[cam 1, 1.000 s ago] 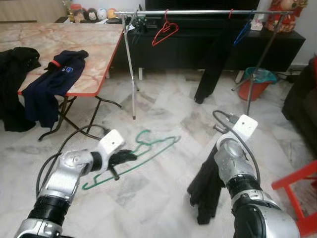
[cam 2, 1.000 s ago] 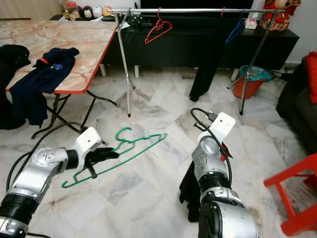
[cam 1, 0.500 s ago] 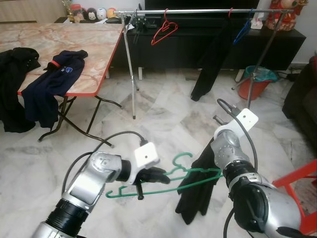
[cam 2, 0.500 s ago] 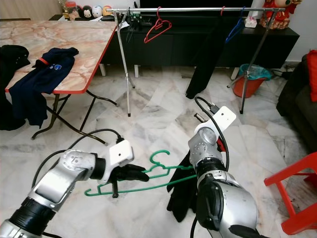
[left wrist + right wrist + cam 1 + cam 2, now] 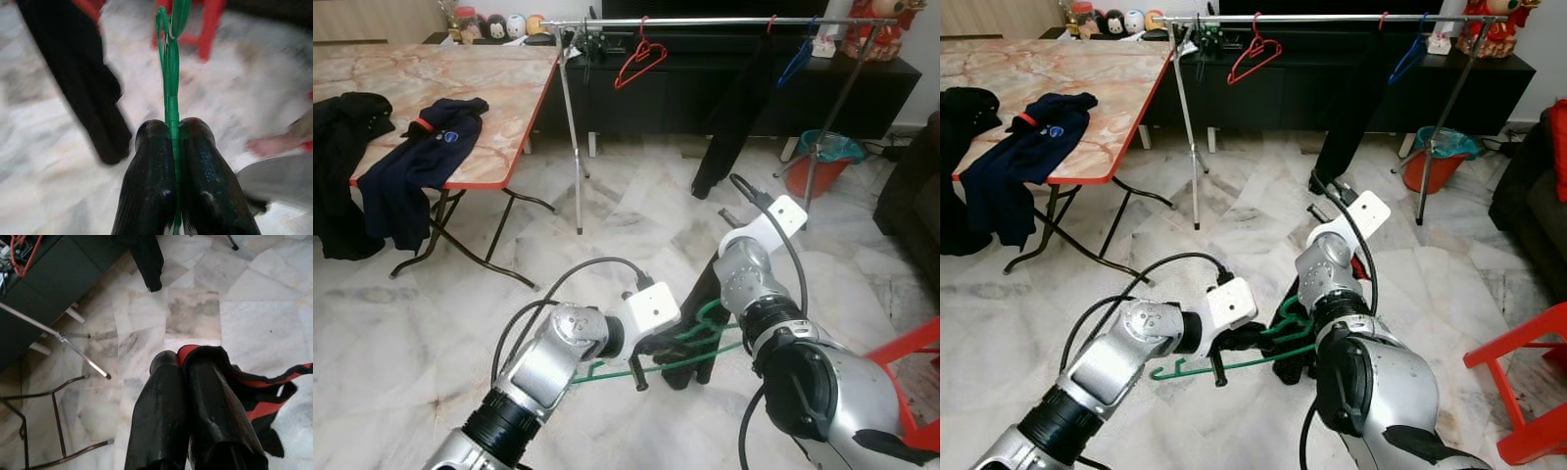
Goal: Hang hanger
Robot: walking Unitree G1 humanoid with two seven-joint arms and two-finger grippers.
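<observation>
Hanger (image 5: 690, 338), green wire, now up off the floor and carried centre, between both arms; a second ago it was already held up off the floor (image 5: 431, 323) at near left. Left gripper (image 5: 172, 128) clamped tight on its wire, fingers pinched together. Right gripper (image 5: 183, 363) closed on a black garment with red trim (image 5: 254, 391), which has swung in from near right and now hangs near the hanger. Judgement: the two are being brought together, threading not finished. Clothes rail (image 5: 705, 23) far centre holds a red hanger (image 5: 639, 57) and dark trousers (image 5: 736, 108). Desk (image 5: 509, 88) far left with blue jacket (image 5: 426, 157). Hanging not yet done.
</observation>
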